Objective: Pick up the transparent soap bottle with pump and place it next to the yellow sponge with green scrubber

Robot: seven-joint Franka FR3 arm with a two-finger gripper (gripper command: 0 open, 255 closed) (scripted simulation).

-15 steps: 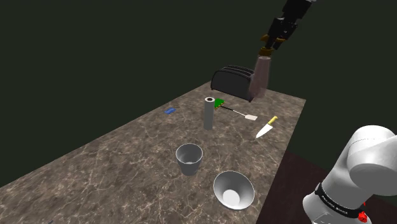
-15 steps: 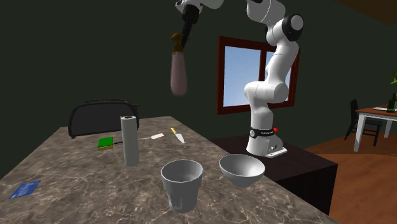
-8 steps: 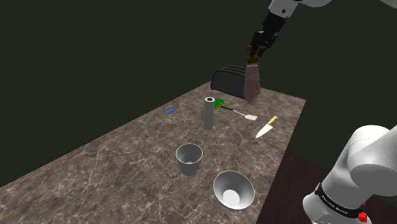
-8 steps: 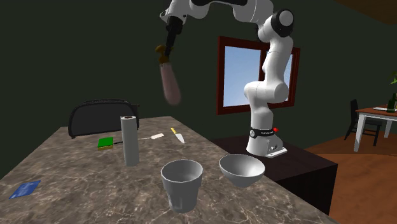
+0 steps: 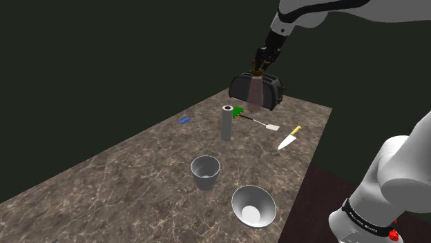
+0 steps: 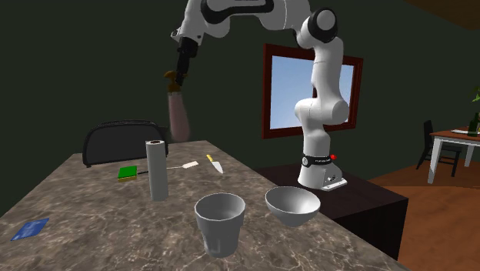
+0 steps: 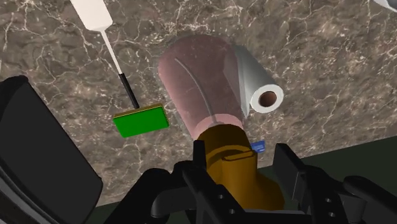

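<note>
Soap bottle [image 5: 257, 96] up in the air, dangling by its pump, upper centre-right of the shoulder view, in front of the black toaster [image 5: 275, 90]! Its body is rounded, translucent and pinkish, widening away from the neck, and it is topped by a chunky amber-brown pump. The gripper [image 5: 261, 67] has its black fingers closed tight on that pump head, bottle hanging clear of the marble-veined counter [image 5: 124, 172].

Over to the second exterior view: the bottle [image 6: 178, 115] hangs upper left of centre, slightly tilted, just right of the toaster's [image 6: 115, 142] domed top, and the gripper [image 6: 179, 75] pinches it from above. Down on the stone, left of centre, lies the flat green-faced sponge [image 6: 128, 172], and just right of it stands an upright grey roll [image 6: 157, 171]. A white spatula [image 6: 183, 165] and a yellow-handled knife [image 6: 215, 164] lie beyond. Front and centre sit a plain grey cup [image 6: 220, 222] and a smooth bowl [image 6: 292, 204]; a blue card [image 6: 29, 229] lies at lower left.

From the wrist camera, the gripper [image 7: 238, 172] clasps the amber pump on both sides. The bottle [image 7: 203, 83] stretches away from the fingers, the sponge [image 7: 140, 120] is well below and just beside it, and the roll's [image 7: 257, 83] hollow core peeks past its other side.
</note>
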